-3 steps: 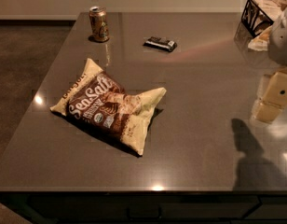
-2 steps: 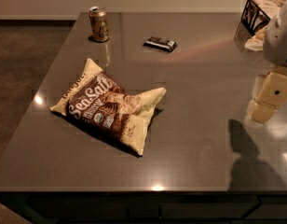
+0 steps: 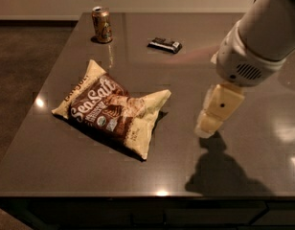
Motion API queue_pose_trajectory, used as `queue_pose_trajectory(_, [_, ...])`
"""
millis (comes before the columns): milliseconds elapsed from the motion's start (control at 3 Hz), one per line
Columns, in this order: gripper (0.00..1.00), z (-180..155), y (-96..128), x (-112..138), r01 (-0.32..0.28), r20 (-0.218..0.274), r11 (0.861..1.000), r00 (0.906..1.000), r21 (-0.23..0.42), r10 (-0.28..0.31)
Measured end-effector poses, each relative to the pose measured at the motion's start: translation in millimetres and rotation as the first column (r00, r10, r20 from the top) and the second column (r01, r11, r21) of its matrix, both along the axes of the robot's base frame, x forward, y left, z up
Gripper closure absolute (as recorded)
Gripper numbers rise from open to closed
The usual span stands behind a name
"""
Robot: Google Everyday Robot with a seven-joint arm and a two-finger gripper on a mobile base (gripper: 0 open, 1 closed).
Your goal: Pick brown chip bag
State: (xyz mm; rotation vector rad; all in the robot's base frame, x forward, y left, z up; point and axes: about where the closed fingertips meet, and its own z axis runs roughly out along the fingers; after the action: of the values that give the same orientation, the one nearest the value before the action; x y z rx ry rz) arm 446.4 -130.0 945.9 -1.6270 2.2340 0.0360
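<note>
The brown chip bag [image 3: 111,109] lies flat on the dark table [image 3: 66,166], left of centre, with white "Sea Salt" script on a dark brown middle and cream-tan edges. My gripper [image 3: 209,128] hangs from the white arm at the right, above the table and to the right of the bag, apart from it. It holds nothing that I can see.
A gold drink can [image 3: 102,25] stands at the far left of the table. A small dark flat wrapped bar [image 3: 164,44] lies at the back centre. The table's front edge runs along the bottom; floor lies to the left.
My arm and gripper have moved left and toward the middle of the table, closer to the chip bag. The bag, can and bar have not moved.
</note>
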Motion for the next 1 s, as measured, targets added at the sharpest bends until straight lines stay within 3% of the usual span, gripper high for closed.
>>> queue_pose_trajectory(667, [0.00,-34.0,82.1,22.0,0.034,-0.025,0.994,0.9992,0.099,-0.031])
queue_pose_trajectory(1000, [0.00,-50.6,115.3,26.2,0.021,-0.055,0.994,0.9984,0.104,-0.015])
